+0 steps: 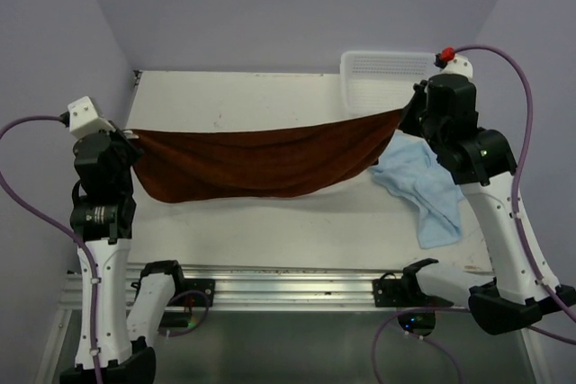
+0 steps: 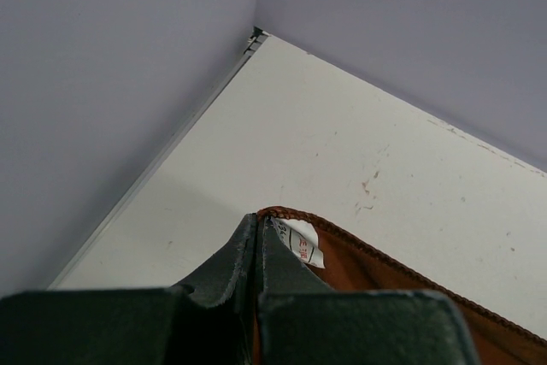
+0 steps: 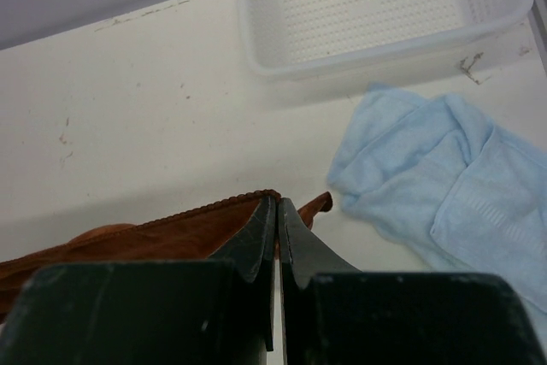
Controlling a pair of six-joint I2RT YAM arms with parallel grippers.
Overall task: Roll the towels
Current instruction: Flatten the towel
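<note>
While both arms hold the rust towel (image 1: 261,164) stretched above the desk (image 1: 234,96), nothing is rolled yet, so the task looks barely begun.

Top view: left pincer (image 1: 135,143) is clenched on the towel's left corner near the desk's left edge. Right pincer (image 1: 407,116) is clenched on the opposite corner, toward the back right corner. Cloth sags btw them; can't tell if its lower edge touches the desk. Blue towel (image 1: 423,188) lies crumpled by the right edge, no pincer on it, just in front of the white mesh basket (image 1: 387,67) in the back right corner. Left to do, I'd judge: lay the rust one flat, roll it, then same w/ the blue. Pincer tips are mostly hidden behind the wrist housings here.

Left wrist view: jaws pressed together on a hemmed corner w/ a white label (image 2: 301,245). Its print is too small to read. Rest of the towel is cut off at bottom right.

Right wrist view: jaws shut on the other corner, and the towel runs off to the left. Blue towel is partly cut off at the right, basket cropped at the top.
</note>
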